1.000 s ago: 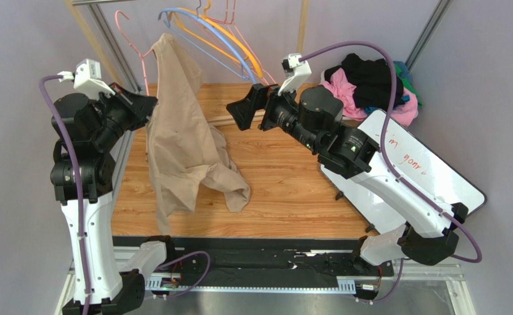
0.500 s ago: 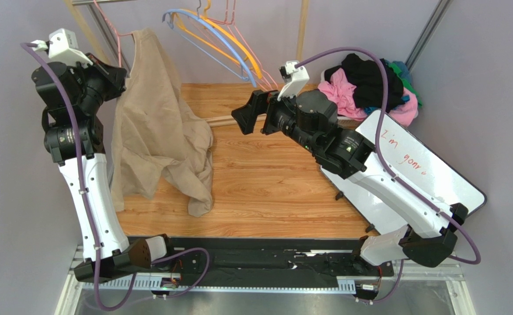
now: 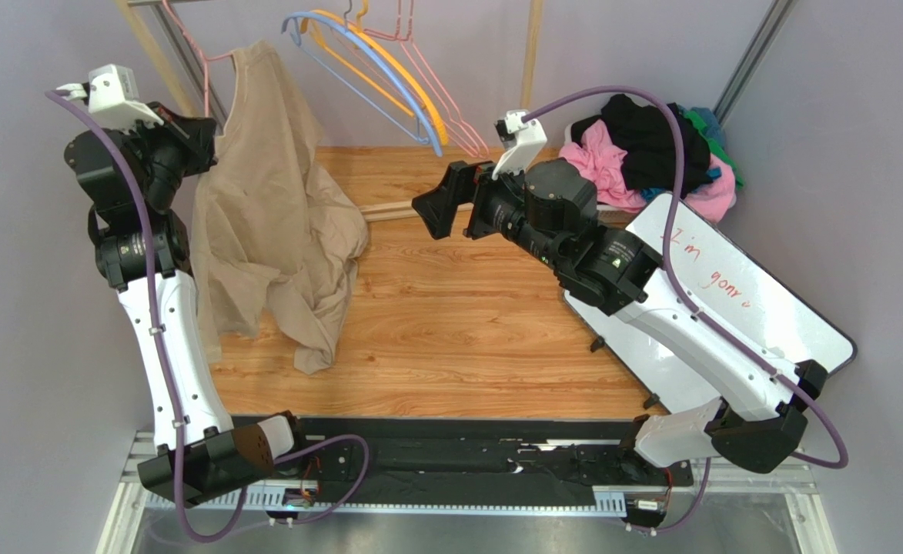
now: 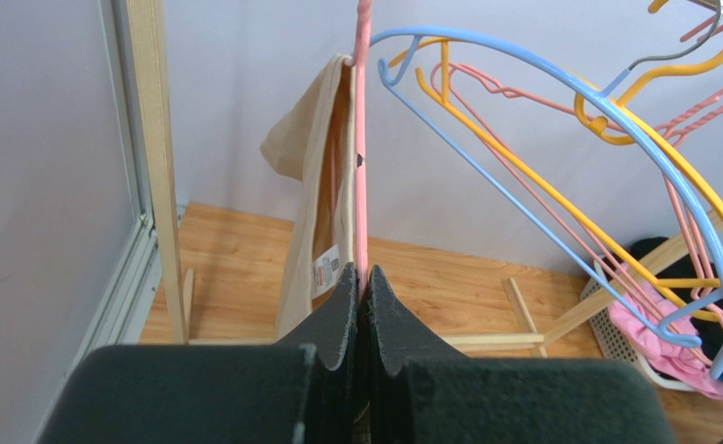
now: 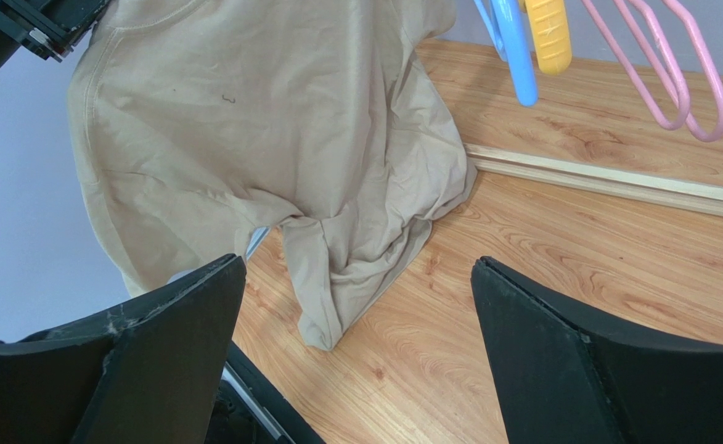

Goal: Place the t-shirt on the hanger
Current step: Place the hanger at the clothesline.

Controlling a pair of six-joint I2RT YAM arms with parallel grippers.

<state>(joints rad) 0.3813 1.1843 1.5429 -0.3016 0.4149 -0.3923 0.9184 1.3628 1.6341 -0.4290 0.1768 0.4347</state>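
The tan t-shirt (image 3: 271, 219) hangs from the thin pink wire hanger (image 3: 204, 81) at the upper left, its lower part trailing onto the wooden table. In the left wrist view the hanger (image 4: 361, 139) runs up from my shut left gripper (image 4: 363, 277), with the shirt (image 4: 314, 185) and its white label draped beside it. My left gripper (image 3: 196, 139) is raised high at the left and shut on the hanger. My right gripper (image 3: 438, 202) is open and empty, apart from the shirt, to its right. The shirt fills the upper left of the right wrist view (image 5: 272, 139).
A blue hanger (image 3: 363, 69), an orange hanger (image 3: 421, 87) and more pink hangers (image 3: 450, 104) hang on the rack at the back. A pile of pink and black clothes (image 3: 652, 150) lies at the back right. A whiteboard (image 3: 745, 312) rests on the right.
My left gripper has swung left toward the back corner, carrying the hanger and shirt with it. The shirt's lower end slid left across the table. The right arm barely moved.
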